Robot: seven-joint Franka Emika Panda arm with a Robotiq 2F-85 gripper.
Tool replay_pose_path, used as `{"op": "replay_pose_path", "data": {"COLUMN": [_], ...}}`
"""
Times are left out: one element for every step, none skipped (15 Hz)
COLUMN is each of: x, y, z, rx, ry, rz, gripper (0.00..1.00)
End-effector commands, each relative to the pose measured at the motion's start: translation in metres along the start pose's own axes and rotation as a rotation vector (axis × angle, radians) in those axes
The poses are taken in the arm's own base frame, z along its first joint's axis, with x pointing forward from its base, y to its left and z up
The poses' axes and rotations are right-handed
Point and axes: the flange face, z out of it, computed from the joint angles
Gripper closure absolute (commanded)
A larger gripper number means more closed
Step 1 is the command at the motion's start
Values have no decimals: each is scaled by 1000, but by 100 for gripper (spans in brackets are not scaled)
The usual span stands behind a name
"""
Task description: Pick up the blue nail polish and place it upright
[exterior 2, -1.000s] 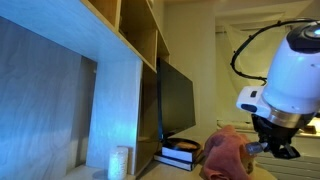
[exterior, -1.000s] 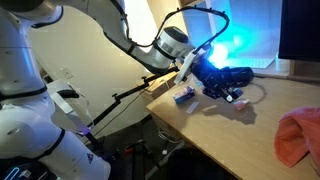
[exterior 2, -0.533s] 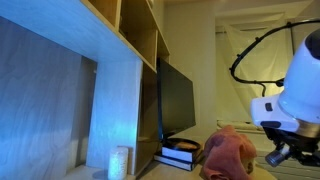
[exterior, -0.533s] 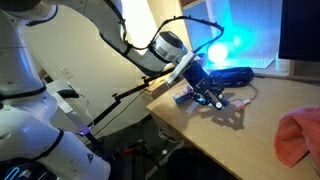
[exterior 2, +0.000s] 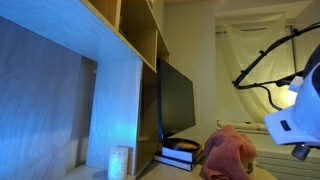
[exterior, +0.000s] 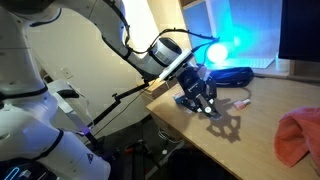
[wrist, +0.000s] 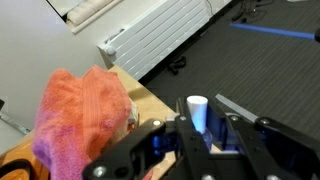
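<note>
**Gripper clamped on the blue bottle, clear of the table**

Gripper (wrist: 198, 128) is pinched nearly shut on the blue nail polish (wrist: 197, 108). Wrist cam shows the bottle betw. the fingers, pale cap poking past the tips. From outside I see the arm (exterior: 150, 55) reaching over the wooden table (exterior: 260, 145), w/ the hand just above the top and its shadow below. Well apart lies a pink cloth (exterior: 300, 135); near the hand, a pink tube (exterior: 240, 103). Can't make out the bottle in the ext. views.
</note>
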Motion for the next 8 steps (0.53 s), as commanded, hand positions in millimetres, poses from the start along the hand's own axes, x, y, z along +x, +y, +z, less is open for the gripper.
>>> {"op": "replay_pose_path", "data": {"x": [-1,0,1,4,6,9,12,14], "y": [1,1,1,1,2,3,5,7], "z": [-9,-12,-15,-19,-22,-26,-30,-35], "rx": [-37,-41,-39,-32,-37,-35,-28,-28], "ry": [-92,-98,-89,-80,-73,-63,-53,-47], "rz": [-40,-39,-42,-35,-38,-33,-28,-25], "gripper": [95,95,95,95,95,95,95,95]}}
